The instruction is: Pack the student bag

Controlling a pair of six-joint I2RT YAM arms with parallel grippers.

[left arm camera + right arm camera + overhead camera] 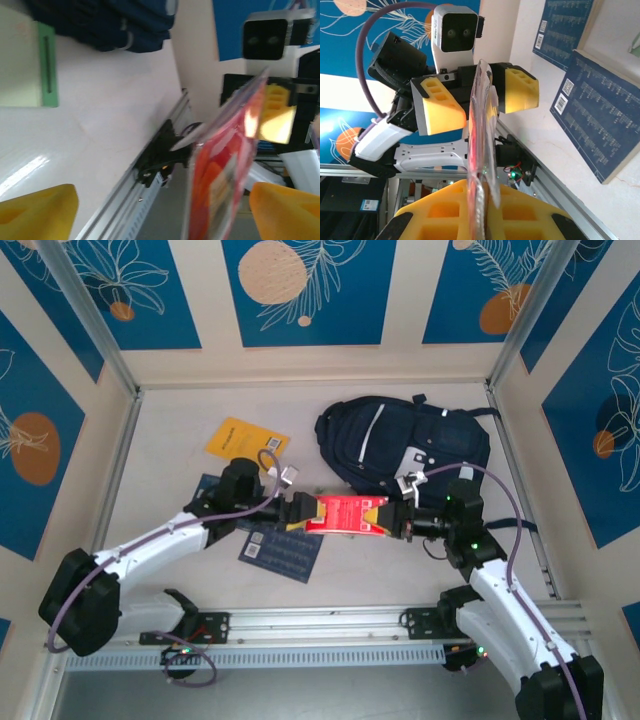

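The right gripper (pixel 397 519) is pressed together on one end of the red packet (pixel 345 513). The left gripper (pixel 298 512) stands spread around the other end, with its pads apart from it. I think this is a handover, so one grip must stay firm while the other comes clear, and the packet should be kept level. The bag (pixel 405 440) lies just beyond the right gripper.
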